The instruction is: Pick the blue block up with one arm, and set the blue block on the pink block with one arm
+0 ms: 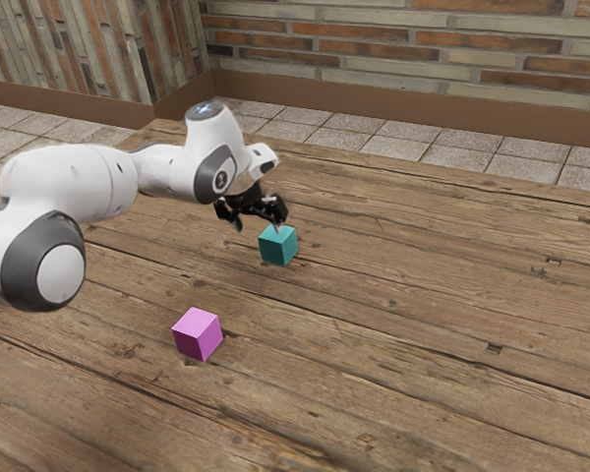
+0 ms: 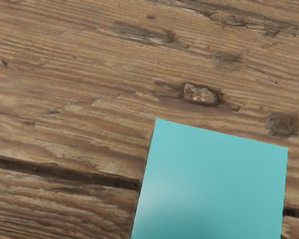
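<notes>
Wood lies everywhere under us: a tabletop of weathered brown planks (image 1: 423, 295), its grain and cracks running across the exterior view. On it sit two small cubes, well apart. The teal-blue block (image 1: 277, 245) rests on the planks near the middle of the table, one corner turned toward the camera and its top face lighter than its sides. The pink block (image 1: 197, 333) lies nearer the camera and toward the exterior view's left, by itself on its plank.

Our white arm (image 1: 128, 177) comes in from the exterior view's left. Our black two-finger gripper (image 1: 259, 216) hangs just above the teal-blue block, a little toward the exterior view's left of its centre. The fingers (image 1: 276, 208) stand spread apart, their tips at about the level of the block's top face and clear of its sides, so the claw pinches nothing.

In the wrist view the teal-blue block (image 2: 209, 184) lies just under our hand as a flat, pale turquoise face with straight edges, turned slightly askew to the plank grain. Around it is bare tabletop (image 2: 65, 74). A pale knot (image 2: 201, 94) sits in the wood near one edge of the block, and a dark seam (image 2: 65, 172) between two planks runs up to the block's side.

Behind the table, a grey tiled floor (image 1: 423, 143) reaches a brown skirting board (image 1: 423, 103) and brick walls (image 1: 403, 49).
</notes>
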You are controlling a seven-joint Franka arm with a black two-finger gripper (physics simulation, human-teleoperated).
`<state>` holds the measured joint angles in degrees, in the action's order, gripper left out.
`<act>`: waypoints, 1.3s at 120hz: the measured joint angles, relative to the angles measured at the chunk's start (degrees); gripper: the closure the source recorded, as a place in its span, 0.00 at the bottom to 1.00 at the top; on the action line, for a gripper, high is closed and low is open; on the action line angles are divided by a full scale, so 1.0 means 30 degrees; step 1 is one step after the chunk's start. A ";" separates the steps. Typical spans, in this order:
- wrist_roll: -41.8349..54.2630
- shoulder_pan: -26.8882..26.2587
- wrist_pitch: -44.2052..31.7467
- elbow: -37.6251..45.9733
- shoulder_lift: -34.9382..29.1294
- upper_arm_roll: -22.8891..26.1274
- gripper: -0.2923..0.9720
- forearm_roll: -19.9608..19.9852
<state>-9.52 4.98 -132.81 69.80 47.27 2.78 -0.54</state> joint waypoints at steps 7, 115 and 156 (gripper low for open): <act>0.0157 0.0067 -0.0764 -0.0162 0.0332 0.0011 0.23 0.0007; 0.1177 0.0097 -0.3311 -0.1522 0.2928 0.0614 0.39 0.0953; 0.0263 -0.0005 -0.3338 0.8430 -0.5326 0.0289 0.52 0.0892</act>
<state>-8.74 4.96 -142.83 95.09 31.29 3.65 2.14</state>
